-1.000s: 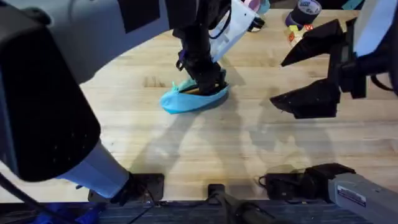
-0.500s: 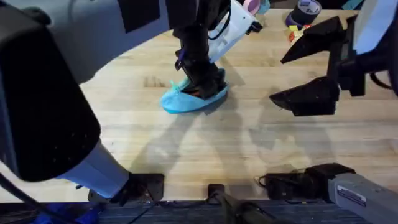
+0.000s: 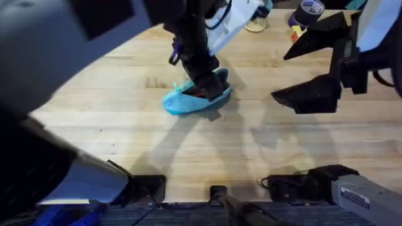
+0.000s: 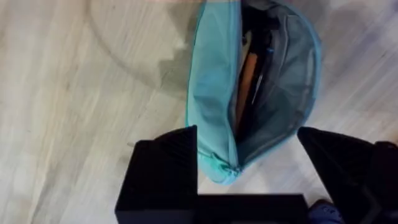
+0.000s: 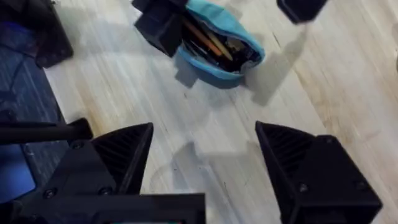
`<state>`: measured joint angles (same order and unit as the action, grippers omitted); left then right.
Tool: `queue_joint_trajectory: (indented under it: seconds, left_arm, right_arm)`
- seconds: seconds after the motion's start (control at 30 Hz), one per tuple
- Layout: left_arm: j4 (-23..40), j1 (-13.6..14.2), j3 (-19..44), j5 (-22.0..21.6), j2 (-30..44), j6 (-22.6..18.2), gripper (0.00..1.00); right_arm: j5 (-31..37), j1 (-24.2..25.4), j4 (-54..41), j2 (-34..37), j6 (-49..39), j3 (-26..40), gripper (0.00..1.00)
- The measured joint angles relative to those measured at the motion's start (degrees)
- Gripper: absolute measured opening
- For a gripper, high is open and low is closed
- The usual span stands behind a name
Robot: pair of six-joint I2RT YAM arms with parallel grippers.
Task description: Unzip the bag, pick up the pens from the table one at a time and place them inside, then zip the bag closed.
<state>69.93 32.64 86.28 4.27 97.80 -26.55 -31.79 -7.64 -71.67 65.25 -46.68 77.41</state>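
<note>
The turquoise bag lies on the table left of centre, its zip open and the dark lining showing. An orange pen lies inside the bag, with a darker slim item beside it. From the right wrist view, pens show in the bag's mouth. My left gripper hangs over the bag, open, its fingers either side of the zip-pull end in the left wrist view. Off to the right my right gripper is raised above the table, open and holding nothing.
A purple tape roll, a clear cup and a small orange-red item stand along the table's far edge. The arm bases and cables line the near edge. Bare wood lies between the bag and my right gripper.
My left arm has shifted, its gripper drawing slightly up and left over the bag. The bag and my right gripper stay put.
</note>
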Motion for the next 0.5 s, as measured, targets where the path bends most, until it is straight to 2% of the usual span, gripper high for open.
queue_joint_trajectory:
  seconds: [0.27, 0.4, 0.5]
  left_arm:
    - [0.8, -0.6, 0.0, 0.0, -7.5, 0.0, 0.977]
    - [1.0, -2.8, 0.0, 0.2, -11.5, -0.1, 0.977]
    - [1.1, -5.7, 0.0, 0.7, -14.6, -0.3, 0.978]
  right_arm:
    - [-1.7, 0.0, 0.1, 0.0, 0.0, 0.0, 0.997]
    - [-4.0, 0.0, 0.1, 0.0, 0.0, 0.0, 0.997]
    - [-4.8, 0.0, 0.2, 0.0, 0.0, 0.0, 0.997]
